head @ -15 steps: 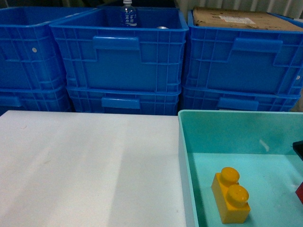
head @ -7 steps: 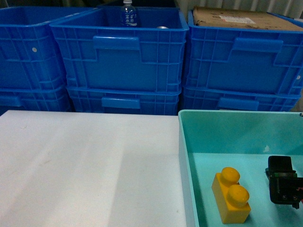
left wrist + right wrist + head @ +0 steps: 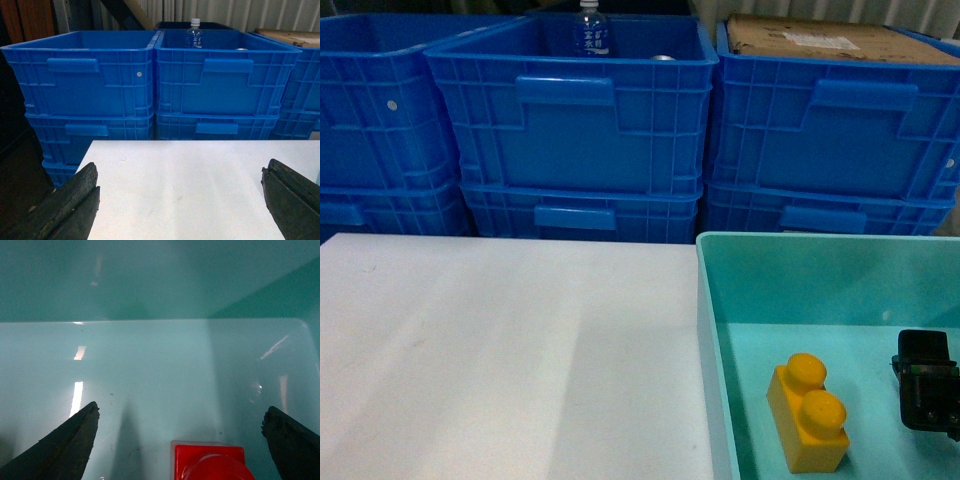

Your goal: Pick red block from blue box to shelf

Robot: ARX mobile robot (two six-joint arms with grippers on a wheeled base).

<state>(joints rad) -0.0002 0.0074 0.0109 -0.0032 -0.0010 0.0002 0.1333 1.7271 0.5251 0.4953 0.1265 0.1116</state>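
The red block (image 3: 210, 463) lies on the floor of the blue box (image 3: 150, 365), at the bottom edge of the right wrist view. My right gripper (image 3: 182, 408) hangs open over it, one finger on each side, not touching. In the head view the pale turquoise blue box (image 3: 704, 330) stands at the lower right, and the right arm's black wrist (image 3: 926, 393) sits inside it and hides the red block. My left gripper (image 3: 181, 167) is open and empty above the white table (image 3: 190, 180). The shelf is out of view.
A yellow two-stud brick (image 3: 807, 412) lies in the box left of the right wrist. Stacked dark blue crates (image 3: 570, 120) stand behind the table, one holding a water bottle (image 3: 590, 28), another a cardboard piece (image 3: 810, 40). The white table (image 3: 510, 350) spreads left.
The right arm came into the box from the right edge and covered the red block in the head view, then shifted slightly right. The yellow brick has not moved.
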